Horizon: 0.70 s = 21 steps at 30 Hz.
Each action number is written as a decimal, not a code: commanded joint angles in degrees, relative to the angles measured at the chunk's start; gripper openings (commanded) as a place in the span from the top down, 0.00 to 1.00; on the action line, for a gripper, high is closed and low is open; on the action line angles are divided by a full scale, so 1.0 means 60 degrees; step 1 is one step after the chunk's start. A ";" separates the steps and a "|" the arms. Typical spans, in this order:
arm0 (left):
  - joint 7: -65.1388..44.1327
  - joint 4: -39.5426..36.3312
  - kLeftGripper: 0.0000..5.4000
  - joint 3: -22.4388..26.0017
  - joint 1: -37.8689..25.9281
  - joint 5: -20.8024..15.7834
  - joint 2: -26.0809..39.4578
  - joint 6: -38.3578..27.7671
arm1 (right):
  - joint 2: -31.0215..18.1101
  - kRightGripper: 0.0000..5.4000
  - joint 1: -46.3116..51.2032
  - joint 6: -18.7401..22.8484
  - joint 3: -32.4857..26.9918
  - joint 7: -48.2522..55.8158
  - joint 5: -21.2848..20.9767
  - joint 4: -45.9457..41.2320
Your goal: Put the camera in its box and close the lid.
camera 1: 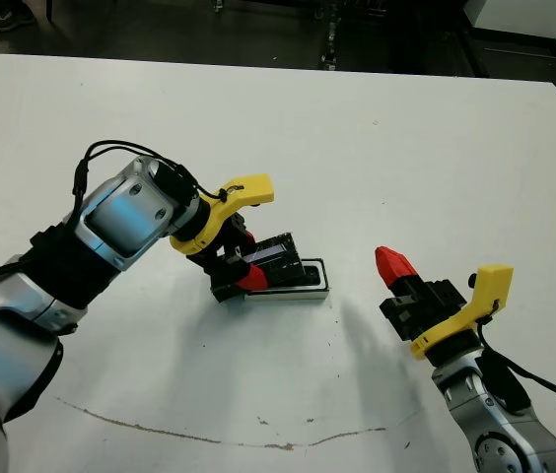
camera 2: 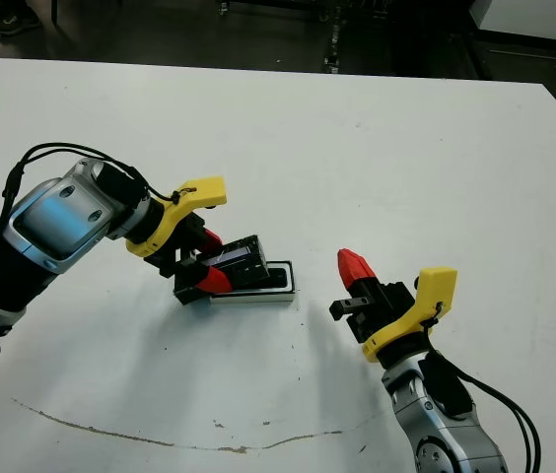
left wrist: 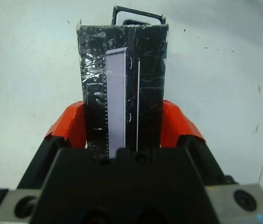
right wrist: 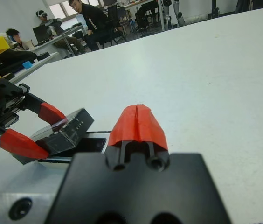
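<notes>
The white worktop [camera 1: 406, 148] carries all items; a thin dark scratch line [camera 1: 209, 434] curves across its near part. People sit at desks beyond its far edge in the right wrist view.

The left arm [camera 1: 81, 256] reaches in over the middle of the worktop. Its left gripper [camera 1: 240, 263] has its jaws closed on the lid [left wrist: 124, 84]: 1 red fingertip [left wrist: 71, 123] presses each long side, as the left wrist view shows. The lid is glossy black with crinkly reflections and 1 pale strip along its length. It is tilted, with its far end raised above the box [camera 1: 303, 283].

The right gripper [camera 1: 396, 266] hangs above the worktop, well apart from the box on the robot's right. Its jaws are fully closed, the 2 red tips pressed together, and hold nothing.

The box sits flat on the worktop, partly under the lid. Its white wall and dark rim show at the uncovered end.

The camera cannot be made out in any view.
</notes>
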 commanded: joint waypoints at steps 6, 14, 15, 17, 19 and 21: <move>0.0201 -0.0177 0.41 0.0041 0.0526 -0.0190 -0.0183 0.0157 | -0.0053 1.00 0.0113 0.0043 -0.0131 -0.0132 0.0051 -0.0099; 0.0313 -0.0572 0.41 0.0510 0.0838 -0.0526 -0.0172 0.0221 | -0.0146 1.00 0.0126 0.0127 -0.0289 -0.0178 0.0255 -0.0145; 0.0324 -0.0580 0.41 0.0521 0.0876 -0.0526 -0.0177 0.0185 | -0.0149 1.00 0.0125 0.0122 -0.0305 -0.0167 0.0276 -0.0137; 0.0348 -0.0591 0.41 0.0524 0.0966 -0.0503 -0.0195 0.0068 | -0.0173 1.00 0.0119 0.0121 -0.0329 -0.0134 0.0301 -0.0124; 0.0328 -0.0572 0.41 0.0553 0.1063 -0.0519 -0.0233 -0.0075 | -0.0209 1.00 0.0103 0.0147 -0.0341 -0.0127 0.0317 -0.0139; 0.0362 -0.0557 0.41 0.0555 0.1106 -0.0539 -0.0282 0.0042 | -0.0209 1.00 0.0101 0.0171 -0.0351 -0.0148 0.0357 -0.0158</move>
